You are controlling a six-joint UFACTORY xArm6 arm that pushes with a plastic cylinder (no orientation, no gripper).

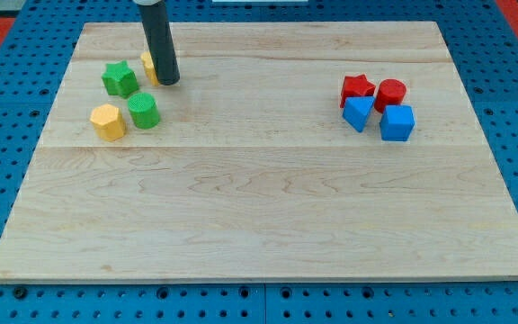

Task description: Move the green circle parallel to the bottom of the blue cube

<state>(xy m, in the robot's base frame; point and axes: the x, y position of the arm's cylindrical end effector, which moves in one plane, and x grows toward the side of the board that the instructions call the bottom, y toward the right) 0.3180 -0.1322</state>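
Note:
The green circle point(143, 111), a short cylinder, stands near the view's upper left on the wooden board point(259, 198). The blue cube point(397, 123) sits far off at the view's right. My tip point(169, 82) rests on the board just above and to the right of the green circle, apart from it. The rod hides most of a yellow block point(149, 66) behind it.
A green star point(120, 78) lies left of my tip. A yellow hexagon block point(108, 121) stands just left of the green circle. By the blue cube are a second blue block point(358, 112), a red star point(357, 88) and a red cylinder point(390, 93).

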